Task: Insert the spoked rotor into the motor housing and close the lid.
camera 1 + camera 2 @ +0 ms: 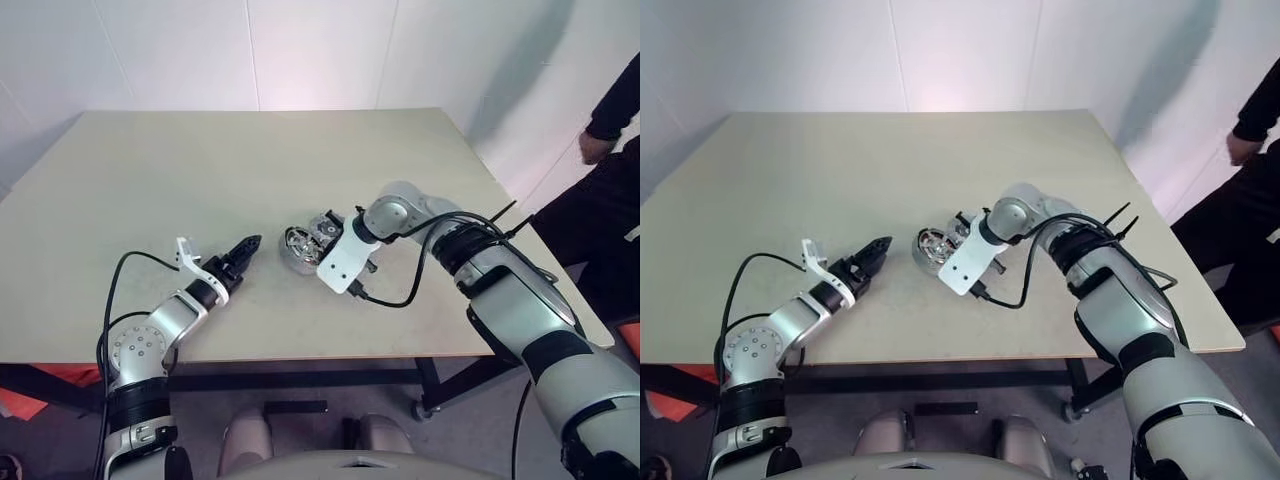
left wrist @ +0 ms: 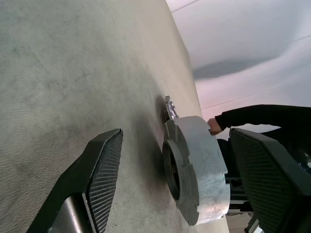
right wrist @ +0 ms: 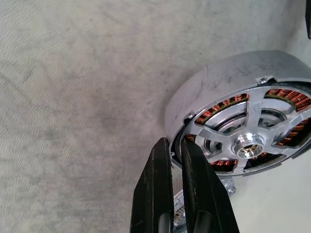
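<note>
The right gripper (image 3: 176,145), pinched shut, grips the spoked rotor (image 3: 248,141) rim inside the motor housing (image 3: 228,82). The left gripper (image 1: 243,250) gapes empty, the housing just beyond its fingertips.

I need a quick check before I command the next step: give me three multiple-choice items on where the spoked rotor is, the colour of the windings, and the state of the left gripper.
1. Where is the wheel-like rotor with silvery spokes and hub?
A. In the left gripper
B. Inside the round silver-grey metal motor housing
C. Alone at the table's far edge

2. What colour are the windings seen between the spokes?
A. Copper
B. Blue
C. White

3. What state is the left gripper in?
A. Shut on the rotor
B. Shut and empty
C. Open and empty

Answers:
1 B: the right wrist view shows the rotor sitting within the motor housing wall.
2 A: the windings show copper-orange through the gaps.
3 C: the left gripper has its black fingers spread apart above the beige table, gripping nothing.
</note>
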Robot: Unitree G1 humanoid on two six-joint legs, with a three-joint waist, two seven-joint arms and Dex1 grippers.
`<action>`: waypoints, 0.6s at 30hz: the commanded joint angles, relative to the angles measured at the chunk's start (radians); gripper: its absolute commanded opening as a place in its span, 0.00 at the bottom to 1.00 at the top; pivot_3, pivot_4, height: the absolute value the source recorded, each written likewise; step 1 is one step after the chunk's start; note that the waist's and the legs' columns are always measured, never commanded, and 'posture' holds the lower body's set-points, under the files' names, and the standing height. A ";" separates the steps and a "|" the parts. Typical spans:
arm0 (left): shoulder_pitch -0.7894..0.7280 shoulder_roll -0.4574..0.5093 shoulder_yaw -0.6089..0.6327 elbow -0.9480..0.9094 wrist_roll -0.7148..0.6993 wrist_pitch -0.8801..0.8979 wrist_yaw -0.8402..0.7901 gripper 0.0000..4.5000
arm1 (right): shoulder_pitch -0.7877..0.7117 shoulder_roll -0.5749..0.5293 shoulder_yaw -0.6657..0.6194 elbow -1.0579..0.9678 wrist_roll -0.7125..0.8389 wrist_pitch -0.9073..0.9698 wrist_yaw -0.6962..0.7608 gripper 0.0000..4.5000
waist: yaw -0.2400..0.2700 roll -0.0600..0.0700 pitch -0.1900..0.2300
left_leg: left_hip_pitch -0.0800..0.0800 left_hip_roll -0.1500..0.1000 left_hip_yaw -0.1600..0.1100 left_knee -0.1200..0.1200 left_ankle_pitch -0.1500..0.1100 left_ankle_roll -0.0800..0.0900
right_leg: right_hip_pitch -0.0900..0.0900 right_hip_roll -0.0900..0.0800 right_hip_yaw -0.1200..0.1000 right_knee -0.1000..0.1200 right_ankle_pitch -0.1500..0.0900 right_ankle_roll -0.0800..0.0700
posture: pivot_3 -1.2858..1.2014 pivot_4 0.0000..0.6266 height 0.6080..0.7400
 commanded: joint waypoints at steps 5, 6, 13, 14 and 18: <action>0.014 0.002 0.006 -0.042 -0.014 -0.010 -0.005 0.82 | 0.036 0.056 -0.068 -0.130 0.080 0.237 0.043 0.00 | 0.000 0.000 0.000 | 0.001 0.000 0.000 0.000 0.000 0.000 | 0.000 0.000 0.000 0.000 0.000 0.000 | 0.52 0.00 1.00; 0.016 0.003 0.007 -0.045 -0.015 -0.011 -0.004 0.82 | 0.040 0.063 -0.070 -0.141 0.083 0.262 0.048 0.00 | 0.000 0.000 0.000 | 0.001 0.000 0.000 0.000 0.000 0.000 | 0.000 0.000 0.000 0.000 0.000 0.000 | 0.52 0.00 1.00; 0.046 -0.004 0.015 -0.075 -0.021 -0.021 0.005 0.82 | 0.046 0.121 -0.089 -0.175 0.125 0.434 0.083 0.00 | -0.001 0.000 0.000 | 0.001 0.000 0.000 0.000 0.000 0.000 | 0.000 0.000 0.000 0.000 0.000 0.000 | 0.52 0.00 1.00; 0.051 -0.007 0.015 -0.081 -0.022 -0.024 0.007 0.82 | 0.043 0.131 -0.094 -0.173 0.131 0.458 0.087 0.00 | -0.001 0.000 0.000 | 0.001 0.000 0.000 0.000 0.000 0.000 | 0.001 0.000 0.000 0.000 0.000 0.000 | 0.52 0.00 1.00; 0.070 -0.017 0.014 -0.098 -0.025 -0.032 0.012 0.82 | 0.016 0.155 -0.094 -0.113 0.117 0.482 0.057 0.07 | 0.000 0.000 0.000 | 0.001 0.000 0.000 0.000 0.000 0.000 | 0.001 0.000 0.000 0.000 0.000 0.000 | 0.52 0.00 1.00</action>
